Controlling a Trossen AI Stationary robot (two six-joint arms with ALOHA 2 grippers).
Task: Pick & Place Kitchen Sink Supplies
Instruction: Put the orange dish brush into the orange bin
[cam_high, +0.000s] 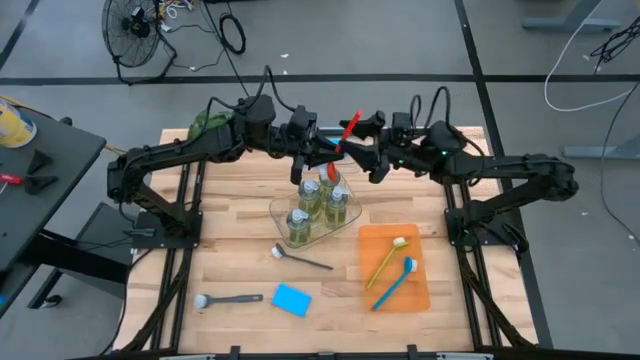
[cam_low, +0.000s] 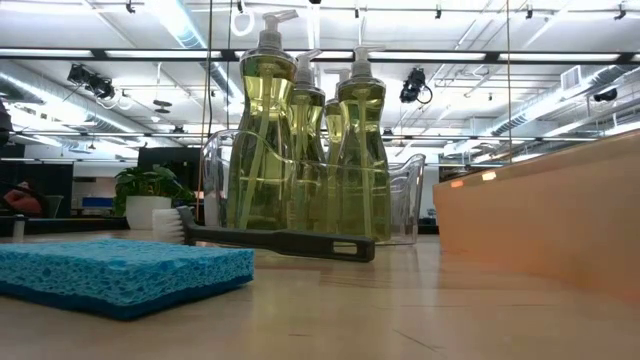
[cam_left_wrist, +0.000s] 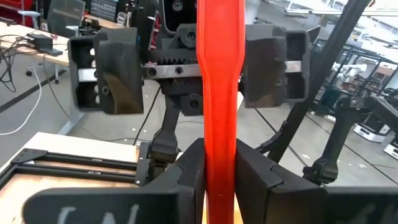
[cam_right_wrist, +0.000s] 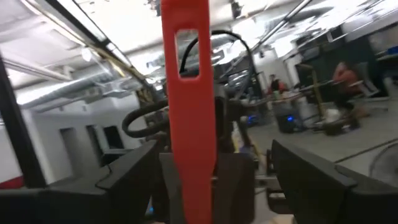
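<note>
A red dish brush (cam_high: 350, 128) stands slanted in the air over the table's far middle. My left gripper (cam_high: 328, 152) is shut on it. My right gripper (cam_high: 364, 145) is open and faces the left one; its fingers (cam_left_wrist: 106, 74) stand on either side of the red handle without touching it. The handle's free end with its hanging hole (cam_right_wrist: 186, 56) rises past the right gripper (cam_right_wrist: 211, 155). Four pump bottles (cam_high: 318, 205) of yellow-green liquid stand in a clear bin. A blue sponge (cam_high: 291, 299) lies flat near the table's near edge. My left gripper (cam_left_wrist: 221, 168) pinches the red brush's handle (cam_left_wrist: 221, 143) between its two fingers. The handle runs crosswise to the fingers, sticking out on both sides of them. The brush is lifted clear of the table and tilted; its head end shows below the gripper's fingers.
An orange tray (cam_high: 418, 290) on the table's right holds a yellow-green brush (cam_high: 386, 258) and a blue brush (cam_high: 394, 283). Two dark grey brushes (cam_high: 302, 259) (cam_high: 228, 299) lie on the wood. A leafy plant (cam_high: 207, 124) stands at the far left corner. The clear bin (cam_low: 405, 200) sits mid-table.
</note>
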